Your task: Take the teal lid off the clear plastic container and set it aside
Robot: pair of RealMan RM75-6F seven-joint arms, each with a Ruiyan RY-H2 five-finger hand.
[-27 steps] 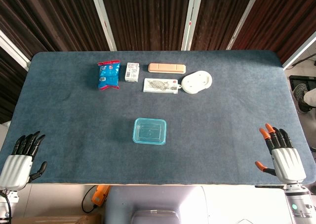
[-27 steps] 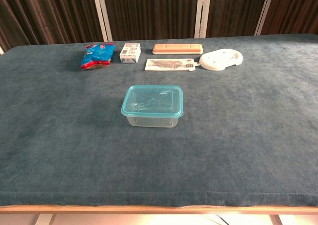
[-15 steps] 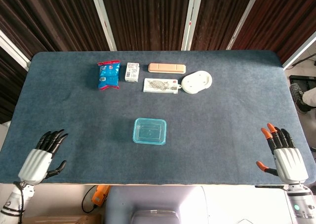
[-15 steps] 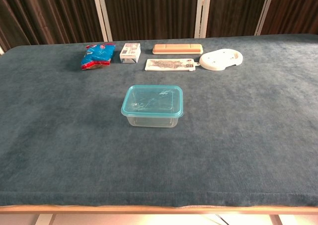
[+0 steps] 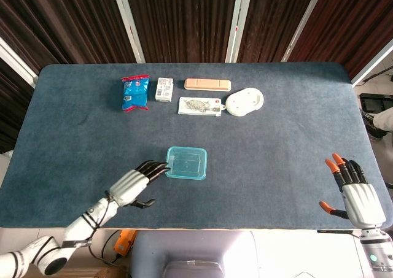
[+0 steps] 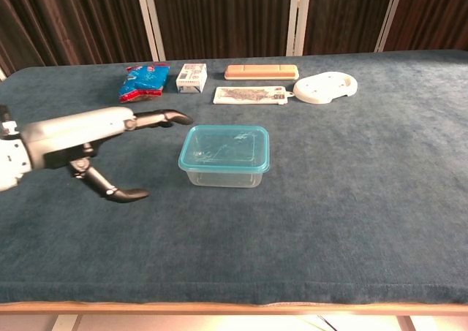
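A clear plastic container (image 6: 223, 176) with its teal lid (image 5: 186, 162) (image 6: 224, 148) on top sits in the middle of the blue table. My left hand (image 5: 136, 181) (image 6: 88, 137) is open, fingers stretched toward the lid's left edge, just short of it and holding nothing. At the table's near right corner my right hand (image 5: 355, 191), with orange fingertips, stands open and far from the container. The chest view does not show it.
Along the far side lie a blue snack packet (image 5: 135, 92), a small white box (image 5: 163, 89), a tan bar (image 5: 207, 83), a flat printed packet (image 5: 200, 106) and a white oval dish (image 5: 245, 100). The table's front edge (image 6: 234, 305) runs close below.
My left hand has swung in from the near left corner to the container's left side, entering the chest view. The right hand has barely shifted. The lid stays on the container.
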